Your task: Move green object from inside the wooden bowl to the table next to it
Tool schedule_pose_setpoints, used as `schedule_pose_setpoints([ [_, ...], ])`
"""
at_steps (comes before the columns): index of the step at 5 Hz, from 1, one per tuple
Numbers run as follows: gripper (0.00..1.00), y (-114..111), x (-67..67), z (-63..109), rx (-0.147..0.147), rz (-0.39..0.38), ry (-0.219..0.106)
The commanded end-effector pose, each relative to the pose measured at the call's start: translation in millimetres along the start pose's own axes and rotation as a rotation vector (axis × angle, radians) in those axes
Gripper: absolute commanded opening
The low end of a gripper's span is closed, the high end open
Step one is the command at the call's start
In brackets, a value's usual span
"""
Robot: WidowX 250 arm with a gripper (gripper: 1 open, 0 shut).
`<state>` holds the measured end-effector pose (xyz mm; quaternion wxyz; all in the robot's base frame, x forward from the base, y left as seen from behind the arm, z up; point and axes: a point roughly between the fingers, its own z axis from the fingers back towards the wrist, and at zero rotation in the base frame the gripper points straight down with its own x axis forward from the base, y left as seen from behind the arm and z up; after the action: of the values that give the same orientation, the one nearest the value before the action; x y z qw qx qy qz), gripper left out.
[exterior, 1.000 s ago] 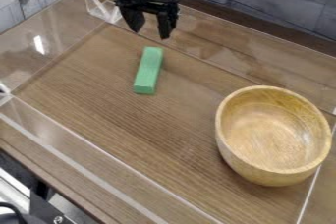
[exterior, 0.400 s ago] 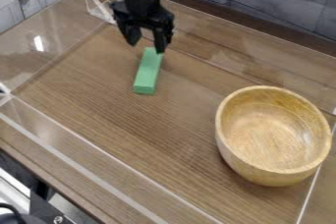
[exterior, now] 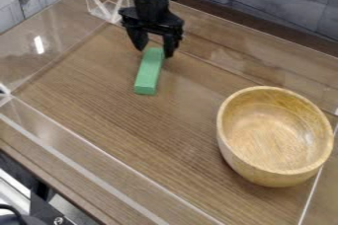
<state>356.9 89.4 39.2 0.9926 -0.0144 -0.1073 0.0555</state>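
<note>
The green object is not in the wooden bowl at all. It lies flat on the table, left of centre in the upper half of the frame, and the bowl sits well apart from it at the lower right with an empty hollow. Judged by how things lie, the block is out on the wood, though a fair way from the bowl rather than beside it.

The gripper hangs over the block's far end, in the upper middle of the frame, pointing steeply down. Its two dark fingers stand apart, with nothing between them, and their tips are just above or at the block's upper tip; from here I cannot tell whether they touch it.

What matters for the next move is the block's lie. Its long axis runs from the upper right down to the lower left, only a little off vertical in the picture, and nearly all of its length stretches down-frame from the fingers. The fingers appear to straddle it across its narrow width, one on either side. To grip it at the middle, I would guess the gripper must shift a little toward the lower left along that axis.
</note>
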Motion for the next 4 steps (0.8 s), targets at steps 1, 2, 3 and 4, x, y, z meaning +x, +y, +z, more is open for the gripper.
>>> schedule_pose_setpoints([
  [1,1.0,-6,25.8,21.1,0.006,-0.009,-0.069],
  [2,1.0,-8,26.3,23.1,-0.005,-0.031,-0.069],
  [3,1.0,-10,28.5,30.6,-0.022,-0.049,-0.078],
  [4,1.0,-10,29.6,39.0,-0.039,-0.066,-0.09],
])
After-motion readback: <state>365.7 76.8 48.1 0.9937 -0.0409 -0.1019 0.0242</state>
